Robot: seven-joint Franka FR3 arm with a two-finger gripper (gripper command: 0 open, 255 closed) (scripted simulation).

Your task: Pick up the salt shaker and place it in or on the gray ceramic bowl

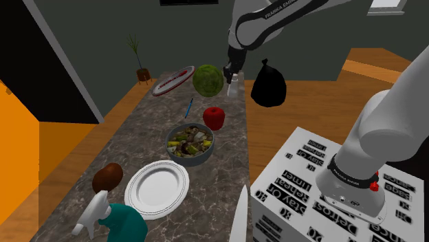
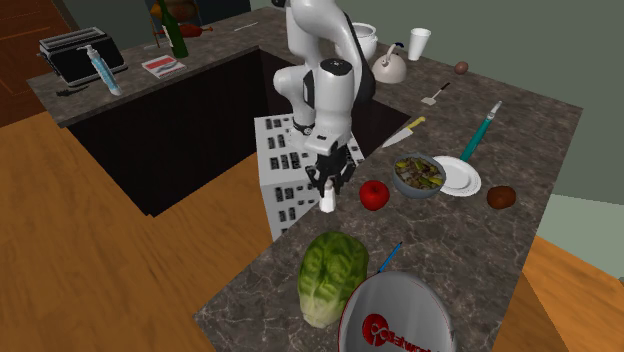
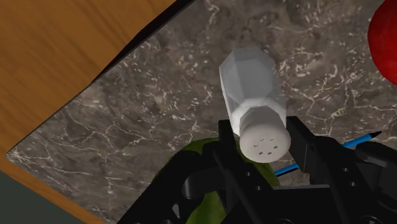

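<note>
My hand (image 3: 265,141) is pinched narrow on the white salt shaker (image 3: 251,89), gripping it at the holed cap. Its body hangs slightly tilted over the tabletop (image 3: 159,108) near the cabbage (image 1: 207,79). The gray bowl (image 1: 190,143), already full of food, sits beyond the red apple (image 1: 214,117). I judge the carry needs enough height to pass over the apple, a firm squeeze against swinging, then a low release over the bowl's middle.

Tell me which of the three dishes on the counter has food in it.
The gray bowl beside the red apple: it is heaped with mixed food. The white plate and the red-rimmed plate near the cabbage carry none.
</note>
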